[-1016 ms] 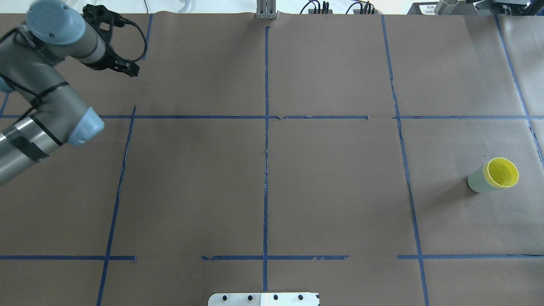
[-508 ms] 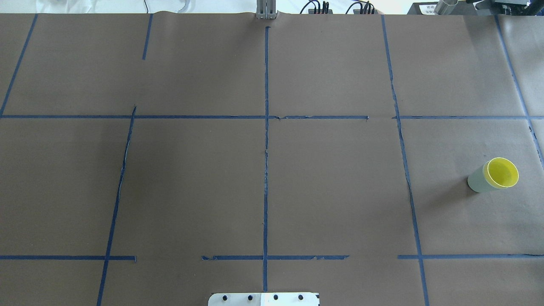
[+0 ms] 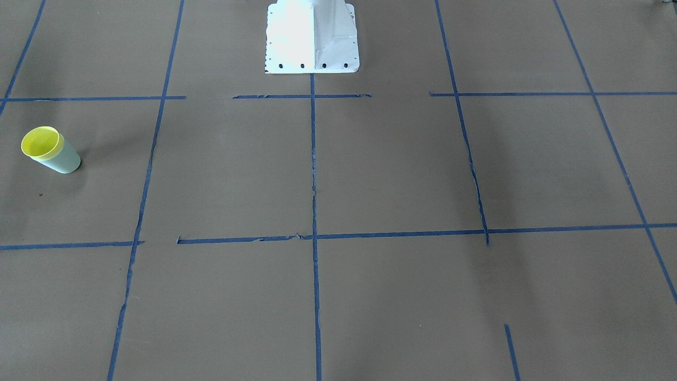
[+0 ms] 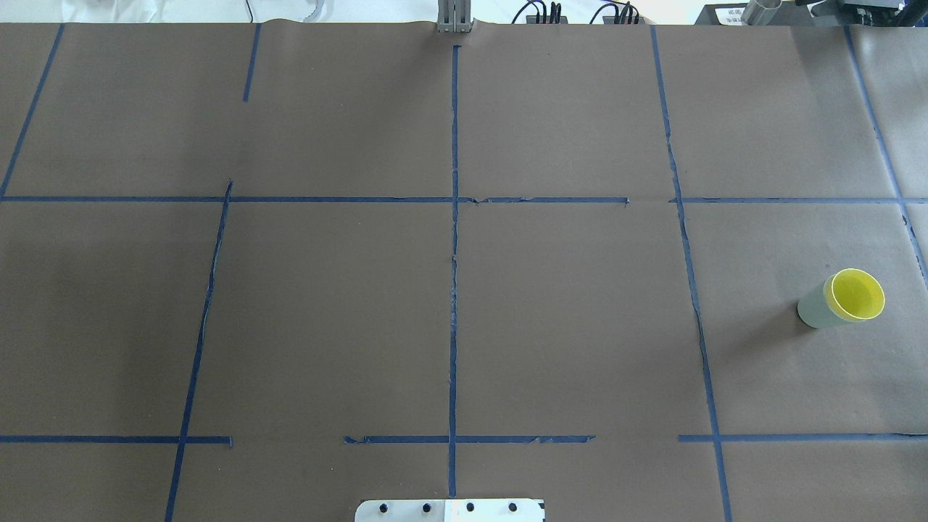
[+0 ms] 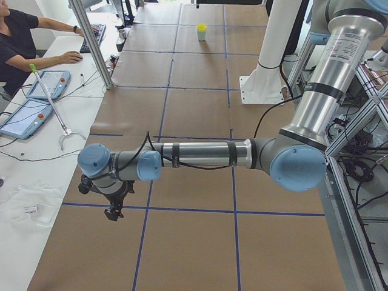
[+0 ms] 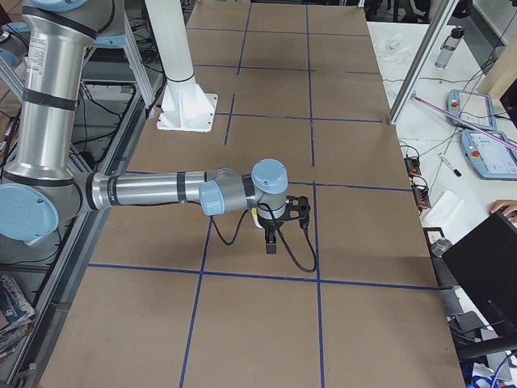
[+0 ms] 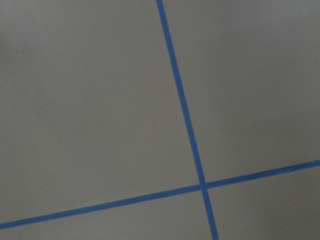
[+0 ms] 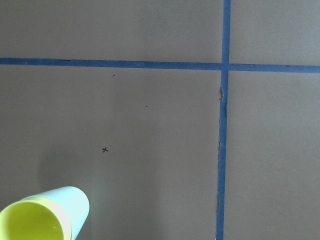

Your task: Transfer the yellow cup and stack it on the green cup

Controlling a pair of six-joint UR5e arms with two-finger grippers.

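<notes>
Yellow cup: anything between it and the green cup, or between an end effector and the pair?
Nothing visible does. The yellow cup already sits nested in the green cup, its rim showing above, so no transfer path remains. No other object shows near the pair in the overhead and front views.

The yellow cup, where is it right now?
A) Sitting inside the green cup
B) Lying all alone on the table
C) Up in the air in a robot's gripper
A: the yellow cup shows only its bright rim and inside, sticking out of the top of the green cup, whose pale wall wraps around it.
</notes>
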